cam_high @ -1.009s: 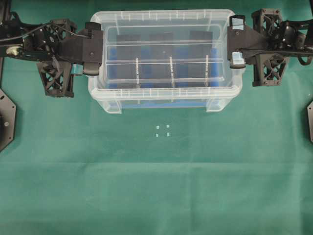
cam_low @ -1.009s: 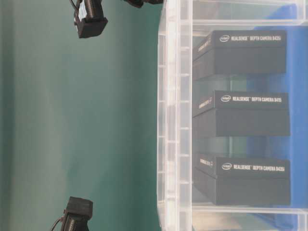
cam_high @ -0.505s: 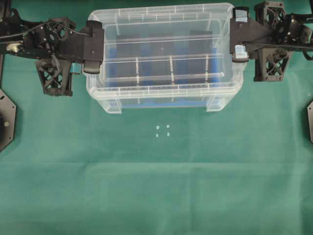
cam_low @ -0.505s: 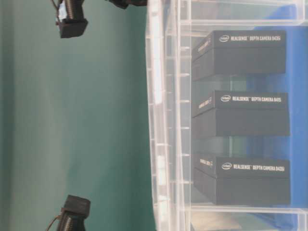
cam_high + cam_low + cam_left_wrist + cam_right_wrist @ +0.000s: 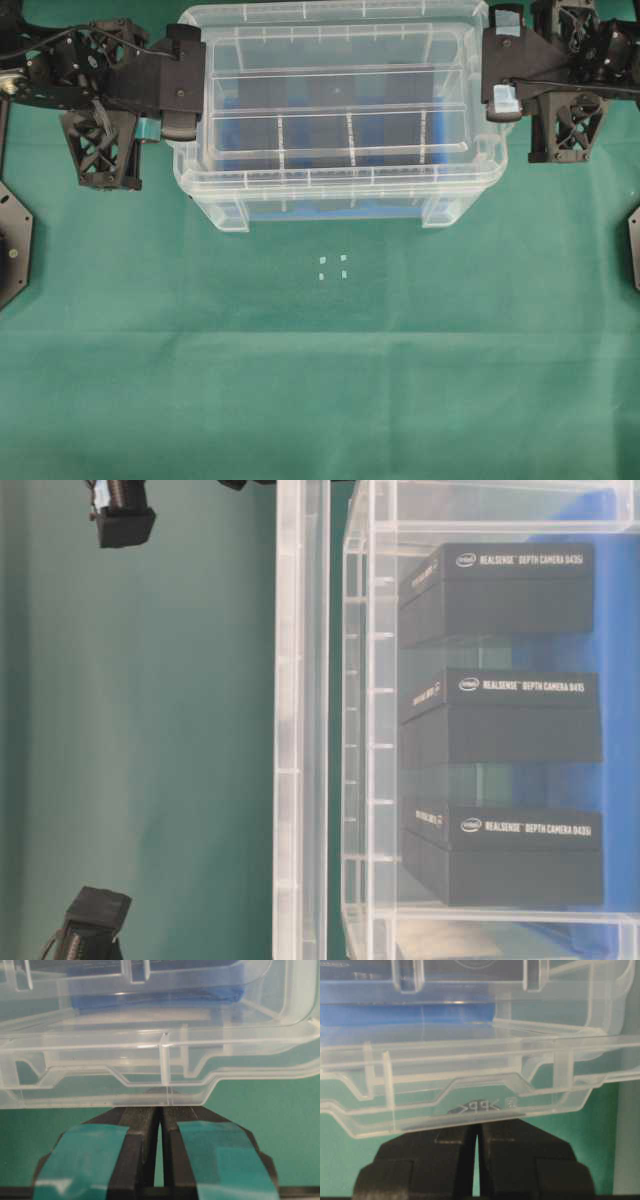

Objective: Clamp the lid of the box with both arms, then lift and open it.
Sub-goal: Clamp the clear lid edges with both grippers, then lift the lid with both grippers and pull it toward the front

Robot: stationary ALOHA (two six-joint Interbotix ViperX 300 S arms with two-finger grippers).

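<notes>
Cloth [image 5: 320, 400]: green, covering the table; four small white marks [image 5: 332, 266] lie just in front of the box.
Box [image 5: 335, 205]: deep clear bin standing on the cloth, blue insert [image 5: 610, 770] at its bottom.
Contents: three black blocks [image 5: 500, 718] side by side, each printed with white lettering.
Lid [image 5: 338, 100]: clear panel held level above the box, apart from its rim in the table-level view [image 5: 300, 730].
Left gripper [image 5: 160, 1110]: teal-taped fingers closed tight under the lid's left edge tab.
Right gripper [image 5: 476, 1132]: plain black fingers clenched under the lid's right edge.
</notes>
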